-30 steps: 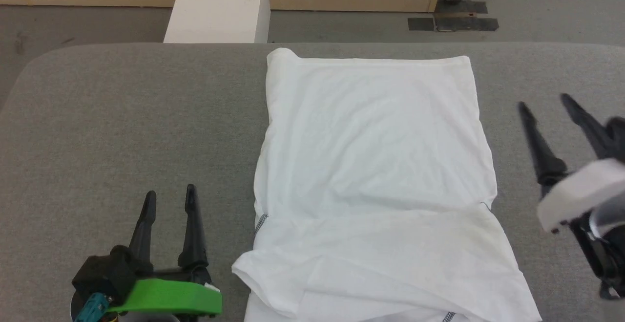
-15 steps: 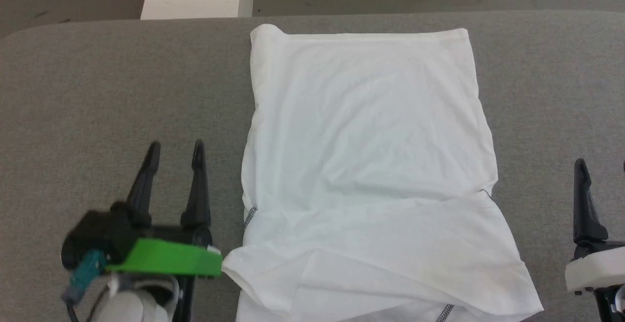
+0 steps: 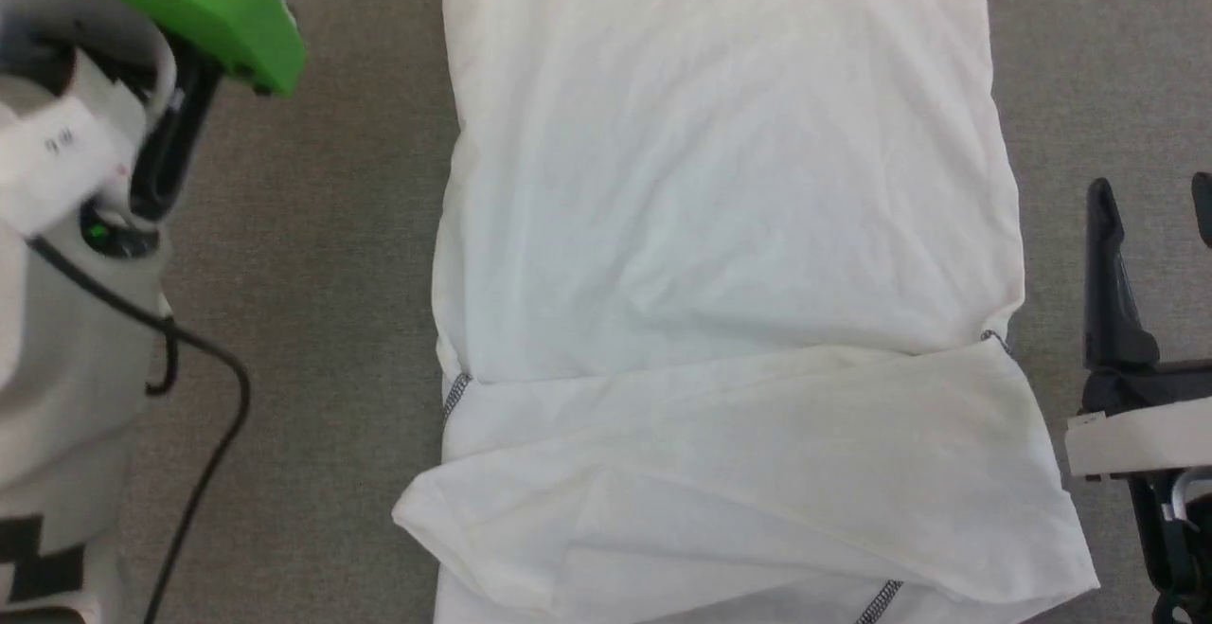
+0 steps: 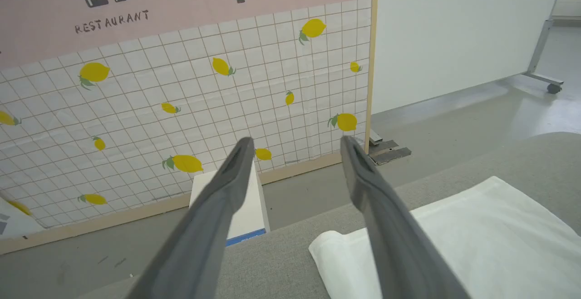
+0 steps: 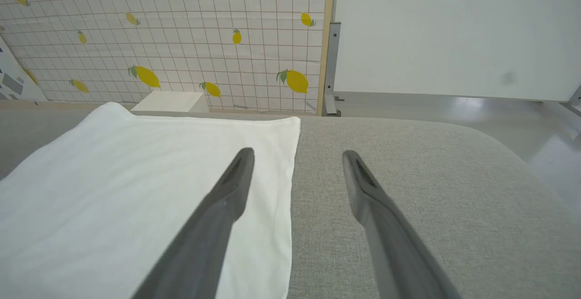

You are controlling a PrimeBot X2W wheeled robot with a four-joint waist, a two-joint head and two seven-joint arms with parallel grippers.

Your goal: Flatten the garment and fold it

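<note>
Thin matt cloth garment, felt-like table

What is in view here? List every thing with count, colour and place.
garment: one, white with dark seam stitching, on the table, near end folded over.
table: one, grey, under the garment.
box: one, white, beyond the table's far edge.
lemon panel: one, white tiles with yellow lemons, behind the box.
cable: one, black, beside the left forearm.
left claw: one, dark, open, left of the garment.
right claw: one, dark, open, right of the garment.
</note>
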